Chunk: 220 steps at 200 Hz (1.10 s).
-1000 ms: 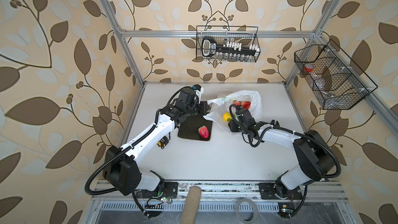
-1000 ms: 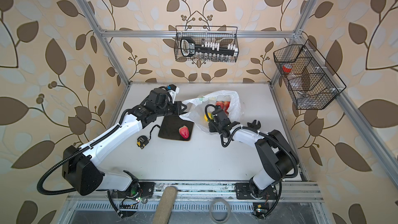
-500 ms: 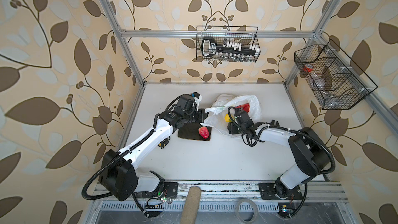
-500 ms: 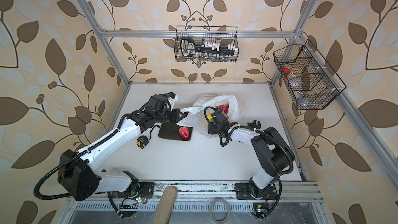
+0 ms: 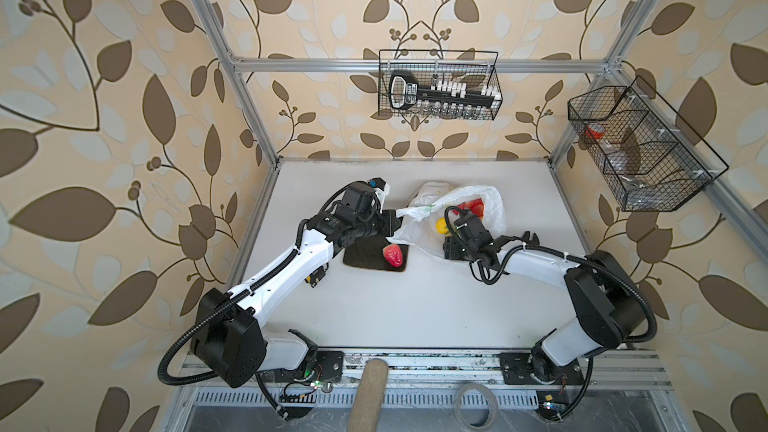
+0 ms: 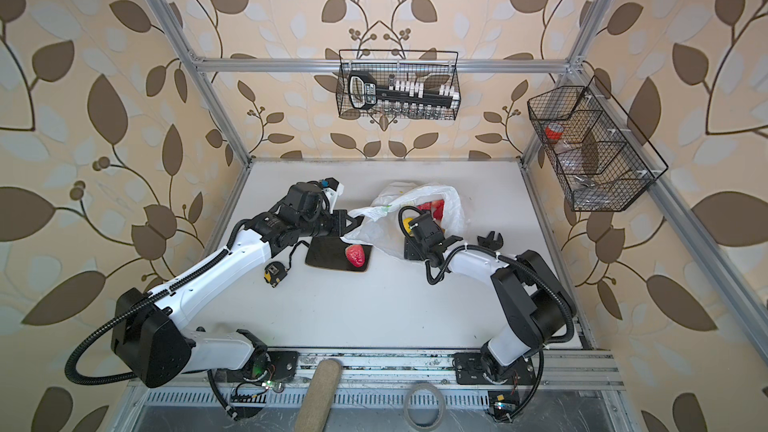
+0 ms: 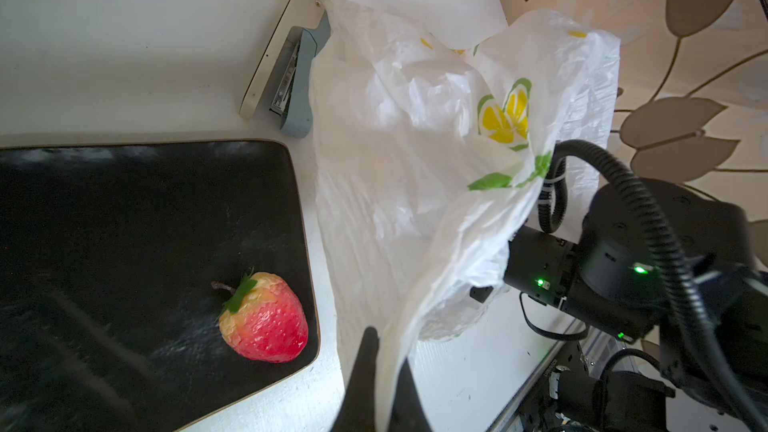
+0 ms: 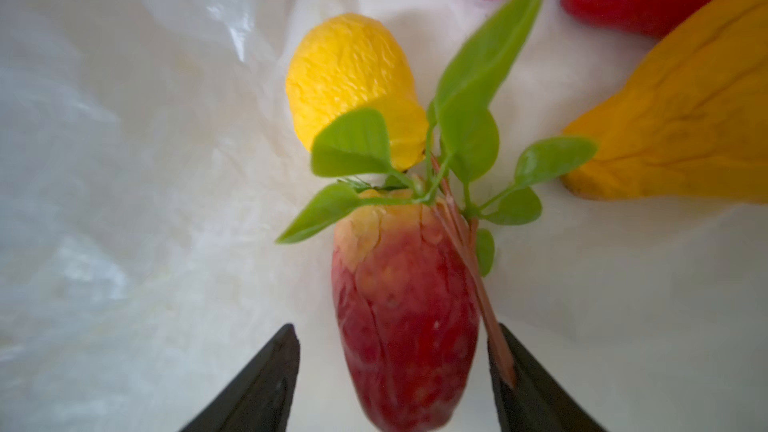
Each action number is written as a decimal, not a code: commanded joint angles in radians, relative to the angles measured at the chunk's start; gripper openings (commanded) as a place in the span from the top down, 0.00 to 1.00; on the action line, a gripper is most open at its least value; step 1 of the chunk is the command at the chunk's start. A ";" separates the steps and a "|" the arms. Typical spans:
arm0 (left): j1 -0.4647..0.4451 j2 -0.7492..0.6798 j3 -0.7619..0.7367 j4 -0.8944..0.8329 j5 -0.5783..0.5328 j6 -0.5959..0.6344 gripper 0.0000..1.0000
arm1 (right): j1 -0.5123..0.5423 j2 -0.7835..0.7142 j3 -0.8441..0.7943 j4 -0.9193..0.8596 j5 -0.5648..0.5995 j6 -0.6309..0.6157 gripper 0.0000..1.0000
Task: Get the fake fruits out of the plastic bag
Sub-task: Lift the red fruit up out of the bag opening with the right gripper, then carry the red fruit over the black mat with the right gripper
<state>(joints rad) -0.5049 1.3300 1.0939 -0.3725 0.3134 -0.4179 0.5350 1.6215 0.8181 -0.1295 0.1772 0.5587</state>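
Risk: right claw (image 8: 395, 330), open inside the plastic bag (image 7: 415, 139), straddles the red leafy fruit (image 8: 403, 297) with its stem against one finger, so closing may pinch stem or film; left claw (image 7: 384, 363), shut on bag edge, could slip.

I see the plastic bag (image 7: 415, 139) as thin translucent white film, crinkly, shiny on creases. Plate (image 7: 124, 222): dark, mostly matt w/ faint sheen, paler rim edge. Strawberry (image 7: 266, 322): glossy plastic, dimpled skin. Lemon (image 8: 353, 81): pebbly, rough, semi-matt. Red fruit (image 8: 403, 317): glossy, wrinkled; its leaves (image 8: 478, 76) smooth plastic. Pear (image 8: 685, 110): creased, matt. Stapler (image 7: 272, 56): smooth plastic shell, metal inside. Table (image 5: 415, 305): smooth matt white. Wall basket (image 5: 438, 85): black metal wire.
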 commanded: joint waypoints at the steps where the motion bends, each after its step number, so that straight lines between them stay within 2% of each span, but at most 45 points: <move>1: -0.008 -0.025 0.024 0.004 0.023 0.028 1.00 | 0.004 0.059 0.039 0.018 0.040 0.042 0.31; 30: -0.007 -0.029 0.026 -0.004 0.015 0.030 1.00 | 0.004 0.066 0.046 0.021 0.039 0.024 0.60; 51: -0.008 -0.034 0.022 0.004 0.007 0.030 1.00 | 0.004 0.008 0.026 0.001 0.045 -0.008 0.69; 102: -0.007 -0.020 0.031 0.024 0.001 0.018 1.00 | 0.003 -0.226 -0.060 -0.021 0.009 -0.113 0.70; 136: -0.007 -0.018 0.031 0.028 -0.002 0.018 1.00 | 0.008 -0.344 -0.108 0.011 -0.072 -0.160 0.72; 173: -0.007 -0.001 0.044 0.041 -0.012 0.025 1.00 | 0.050 -0.429 -0.125 0.072 -0.137 -0.252 0.72; 220: 0.000 0.069 0.140 0.035 -0.051 0.051 1.00 | 0.093 -0.518 -0.135 0.133 -0.191 -0.358 0.72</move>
<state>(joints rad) -0.5049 1.3697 1.1496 -0.3698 0.2947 -0.4129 0.6094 1.1522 0.6991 -0.0517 0.0418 0.2886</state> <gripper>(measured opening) 0.048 0.386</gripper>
